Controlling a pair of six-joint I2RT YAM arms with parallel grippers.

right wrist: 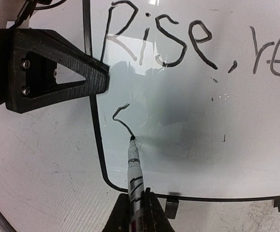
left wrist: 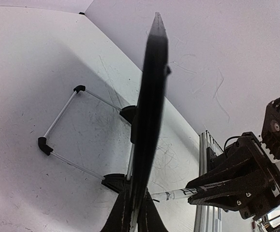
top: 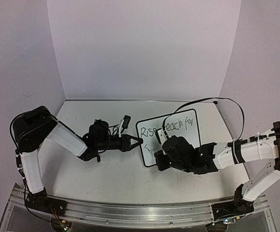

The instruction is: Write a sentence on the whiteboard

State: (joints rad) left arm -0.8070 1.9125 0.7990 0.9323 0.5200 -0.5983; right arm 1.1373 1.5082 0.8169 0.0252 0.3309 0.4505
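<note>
The whiteboard point(top: 190, 136) is standing tilted on its wire stand point(left wrist: 57, 130) right of centre on the scuffed white tabletop point(top: 115, 179). Pale walls point(top: 144, 48) are closing in the back and both sides, and an aluminium rail point(top: 130, 212) is running along the near edge. The left gripper point(top: 140, 141) is clamping the board's left edge, its fingers point(left wrist: 123, 217) pressing on either face of the frame. The right gripper point(right wrist: 135, 215) is pinching a marker point(right wrist: 135, 174), whose tip is touching the board. The sentence point(right wrist: 178, 41) is showing "Rise, reach for" on the top line, with only a curved first stroke point(right wrist: 122, 116) below it.
</note>
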